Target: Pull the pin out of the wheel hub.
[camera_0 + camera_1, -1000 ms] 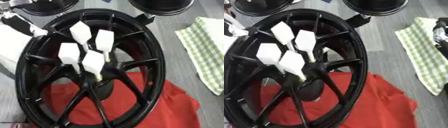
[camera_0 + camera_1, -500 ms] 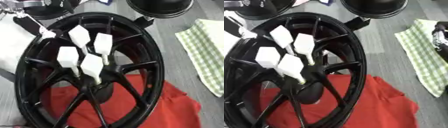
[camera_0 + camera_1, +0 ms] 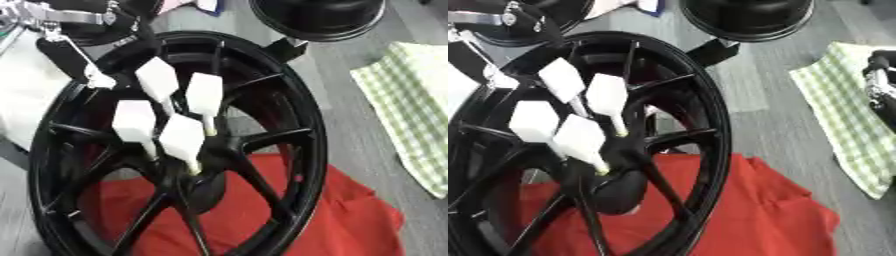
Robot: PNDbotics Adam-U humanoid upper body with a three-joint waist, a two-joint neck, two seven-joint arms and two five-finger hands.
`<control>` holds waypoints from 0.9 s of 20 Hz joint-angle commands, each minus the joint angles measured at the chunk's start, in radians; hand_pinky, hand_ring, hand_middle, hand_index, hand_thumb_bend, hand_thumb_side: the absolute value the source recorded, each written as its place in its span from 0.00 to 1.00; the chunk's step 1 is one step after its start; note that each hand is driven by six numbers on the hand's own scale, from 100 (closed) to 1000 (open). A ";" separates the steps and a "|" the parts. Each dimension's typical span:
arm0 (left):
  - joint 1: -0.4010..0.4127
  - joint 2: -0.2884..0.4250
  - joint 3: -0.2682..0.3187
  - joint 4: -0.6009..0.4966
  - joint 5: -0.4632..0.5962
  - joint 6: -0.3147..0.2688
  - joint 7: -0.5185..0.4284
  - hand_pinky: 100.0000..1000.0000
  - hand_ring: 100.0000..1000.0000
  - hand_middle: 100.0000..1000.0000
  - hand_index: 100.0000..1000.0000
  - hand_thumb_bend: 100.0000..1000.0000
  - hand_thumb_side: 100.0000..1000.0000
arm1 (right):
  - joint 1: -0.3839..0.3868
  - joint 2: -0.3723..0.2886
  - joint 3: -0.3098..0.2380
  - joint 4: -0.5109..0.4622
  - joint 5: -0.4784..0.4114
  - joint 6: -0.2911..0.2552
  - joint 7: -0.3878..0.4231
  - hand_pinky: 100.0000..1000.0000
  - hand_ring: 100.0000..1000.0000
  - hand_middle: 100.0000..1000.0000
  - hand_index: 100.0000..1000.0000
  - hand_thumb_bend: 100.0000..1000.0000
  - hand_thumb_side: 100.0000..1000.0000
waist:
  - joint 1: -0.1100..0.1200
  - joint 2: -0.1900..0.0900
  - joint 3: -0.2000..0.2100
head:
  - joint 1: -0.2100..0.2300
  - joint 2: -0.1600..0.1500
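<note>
Black hub (image 3: 297, 165) lies flat on the surface (image 3: 772, 80), spokes running in to a dark centre boss (image 3: 619, 190). Its left rim runs out of view; its near rim is cut by the lower edge

Four white pins with thick block heads stand up from the spoke area around the centre, grouped close but apart from one another: pin (image 3: 157, 80) at upper left, pin (image 3: 205, 95) upper right, pin (image 3: 135, 121) lower left, pin (image 3: 182, 136) nearest the centre. Each tapers to a thin stem going down among the spokes. All four are tilted, heads leaning toward the upper left

Left robot hand (image 3: 74, 57) comes in from the upper left corner, over the hub's far-left rim. A long black finger with a pale tip points down beside the upper-left pin, near it; cannot tell whether it touches. Whether the fingers are straight or curled – cannot tell from these views

Right robot hand (image 3: 880, 80): only a dark edge of it shows at the right border in the right eye view, over the cloth; fingers not readable

Red cloth (image 3: 745, 210) under the hub's near half, spreading out to the right. Green checked cloth (image 3: 411, 110) at the right, well apart from the hub, grey surface open between them. Second black wheel (image 3: 319, 17) at the top edge, just beyond the hub's far rim
</note>
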 commanded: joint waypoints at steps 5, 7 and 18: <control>-0.041 0.009 0.038 -0.012 0.048 0.040 -0.095 0.84 0.85 0.82 0.85 0.25 0.19 | -0.007 -0.010 -0.005 -0.002 -0.007 -0.004 0.003 0.84 0.75 0.69 0.70 0.00 0.31 | 0.002 -0.015 -0.006 | 0.005 0.005; -0.045 0.004 0.038 -0.010 0.061 0.046 -0.097 0.84 0.85 0.83 0.86 0.24 0.20 | -0.006 -0.008 -0.005 -0.001 -0.008 -0.005 0.002 0.84 0.75 0.69 0.70 0.00 0.31 | 0.003 -0.014 -0.008 | 0.006 0.005; -0.056 -0.017 0.017 -0.012 0.165 0.059 -0.098 0.83 0.85 0.84 0.86 0.24 0.29 | -0.011 -0.005 -0.005 0.000 -0.010 -0.007 0.005 0.84 0.75 0.69 0.70 0.00 0.31 | 0.004 -0.008 -0.011 | 0.014 0.008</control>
